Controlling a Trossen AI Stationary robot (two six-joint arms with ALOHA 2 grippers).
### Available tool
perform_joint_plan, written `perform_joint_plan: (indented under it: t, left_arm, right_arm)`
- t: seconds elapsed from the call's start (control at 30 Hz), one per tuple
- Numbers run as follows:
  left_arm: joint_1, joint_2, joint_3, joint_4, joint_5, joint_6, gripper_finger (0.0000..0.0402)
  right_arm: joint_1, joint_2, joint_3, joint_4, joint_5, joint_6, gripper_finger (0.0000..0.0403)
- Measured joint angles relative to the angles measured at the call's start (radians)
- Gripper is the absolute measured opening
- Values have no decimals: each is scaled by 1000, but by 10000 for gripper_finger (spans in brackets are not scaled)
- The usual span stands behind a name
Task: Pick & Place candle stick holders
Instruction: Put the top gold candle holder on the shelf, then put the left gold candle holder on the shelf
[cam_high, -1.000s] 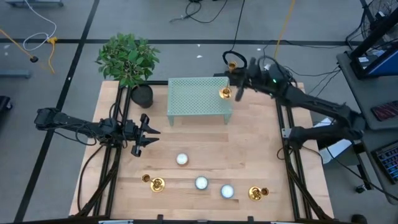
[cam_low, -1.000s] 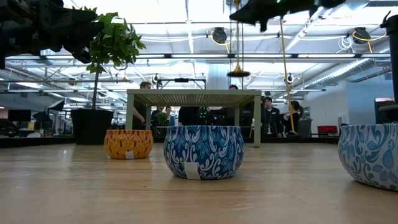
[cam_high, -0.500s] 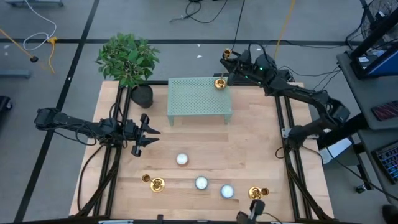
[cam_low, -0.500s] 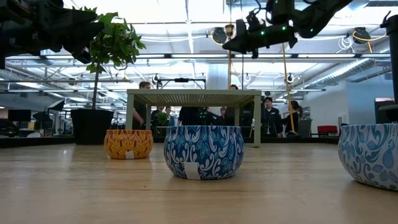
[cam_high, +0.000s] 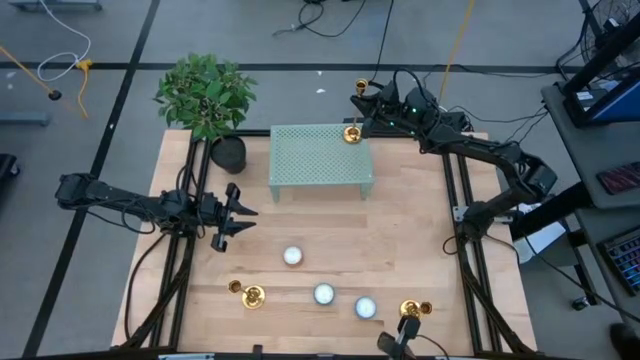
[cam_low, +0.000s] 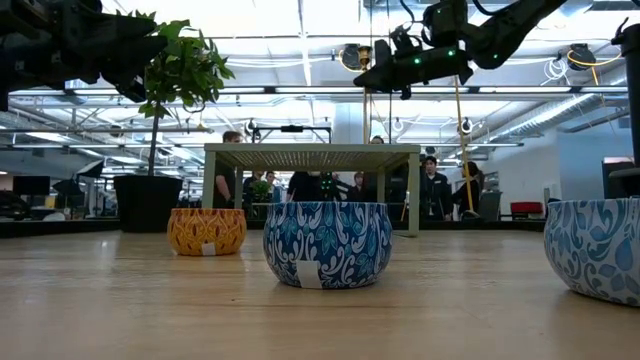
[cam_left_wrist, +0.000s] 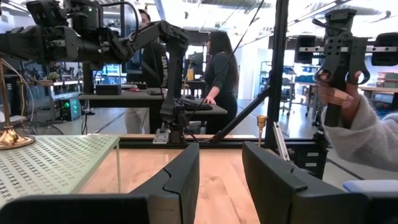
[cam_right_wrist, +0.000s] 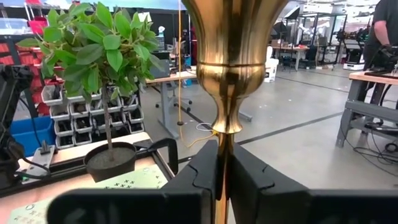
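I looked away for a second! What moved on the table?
The right gripper, shut on a candlestick, carried it from the green rack's right edge to its back right corner. The left gripper, the two front candlesticks, the tealights and the plant stayed put.

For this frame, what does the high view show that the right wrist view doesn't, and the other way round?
Only the high view shows the two other candle stick holders near the table's front edge, the three white tealights and the waiting left gripper over the table's left side. Only the right wrist view shows the right gripper shut on the thin stem of the held candle stick holder. Both show the potted plant and the green perforated stand.
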Motion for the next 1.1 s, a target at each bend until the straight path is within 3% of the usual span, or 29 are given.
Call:
perform_joint_plan:
  t: [0.6, 0.87, 1.1]
  left_arm:
    - [0, 0, 0, 0, 0, 12, 129]
    - [0, 0, 0, 0, 0, 19, 129]
    - [0, 0, 0, 0, 0, 9, 129]
  right_arm:
    - [0, -31, -2, -46, 2, 32, 153]
    - [0, -121, -2, -191, 2, 24, 204]
    - [3, -219, -2, -342, 2, 23, 219]
